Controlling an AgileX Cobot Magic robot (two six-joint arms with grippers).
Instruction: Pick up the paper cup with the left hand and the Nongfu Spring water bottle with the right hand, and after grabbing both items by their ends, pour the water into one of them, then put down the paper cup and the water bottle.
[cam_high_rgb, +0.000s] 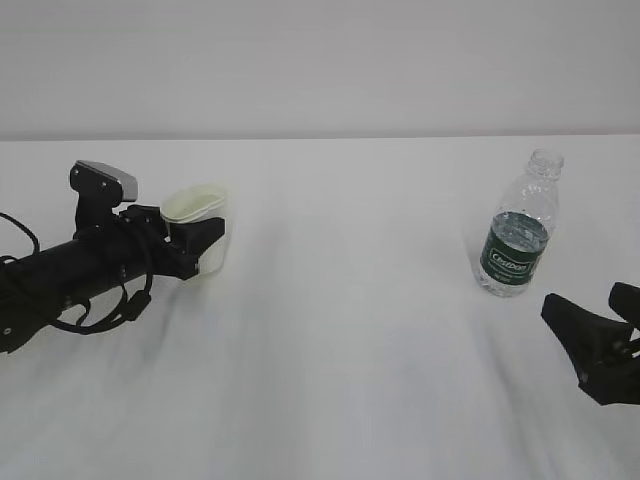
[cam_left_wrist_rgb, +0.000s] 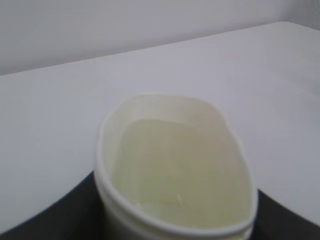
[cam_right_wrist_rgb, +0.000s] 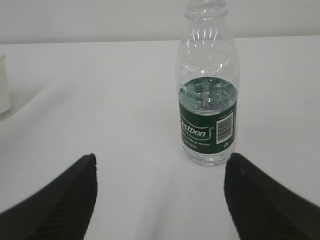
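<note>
**Cream cup clamped at left, bottle standing free at right**

Cream-white, the paper cup (cam_high_rgb: 197, 226) sits between the black fingers of the left hand (cam_high_rgb: 196, 243) near the left edge of the tabletop (cam_high_rgb: 340, 330), its rim squeezed out of round. Whether its base touches the surface is hard to judge from the exterior view. The left wrist view looks straight into the cup (cam_left_wrist_rgb: 175, 170) and shows what the exterior view cannot: an oval mouth and a pale yellowish inside, with dark finger shapes at both lower corners.

Toward the right edge, the C'estbon water bottle (cam_high_rgb: 520, 228) stands upright, capless, its dark green label band facing forward. The right hand (cam_high_rgb: 595, 325) hovers by the near right corner, close to the bottle but apart from it, jaws spread wide and holding nothing. The right wrist view frames the bottle (cam_right_wrist_rgb: 207, 100) between the two ribbed fingertips (cam_right_wrist_rgb: 65, 195) and shows water about level with the label's top.
</note>
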